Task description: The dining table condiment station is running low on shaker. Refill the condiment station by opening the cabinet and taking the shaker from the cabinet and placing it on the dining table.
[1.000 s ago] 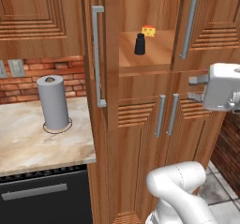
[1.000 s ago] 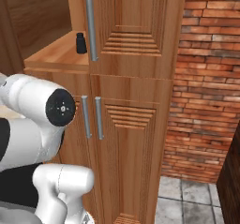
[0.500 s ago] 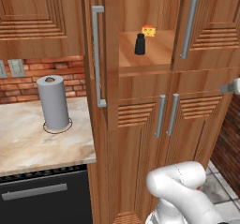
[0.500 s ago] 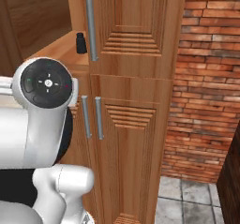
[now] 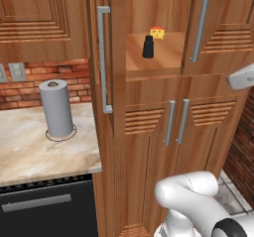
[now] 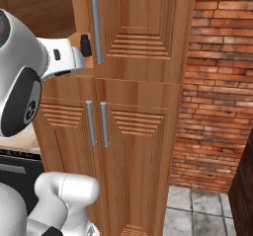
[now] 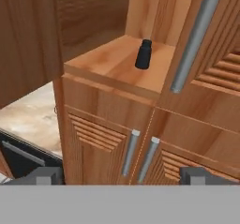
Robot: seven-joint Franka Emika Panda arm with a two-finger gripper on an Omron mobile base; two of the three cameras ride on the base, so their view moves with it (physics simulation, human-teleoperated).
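With the cabinet's [image 5: 149, 102] left door swung wide, I see the black shaker [image 7: 143, 55] upright on the shelf beside the cheese wedge [image 5: 158, 32], so my gripper [image 7: 121, 175] hangs back from it, fingers spread, empty, ready to reach.

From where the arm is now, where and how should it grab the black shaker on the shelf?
Grip the shaker around its wider lower body, not the narrow top. It stands upright near the shelf's front, so come in level from the open left side of the cabinet, past the swung-out left door. The right door is shut, and the cheese wedge sits behind to the right. The tool is open.
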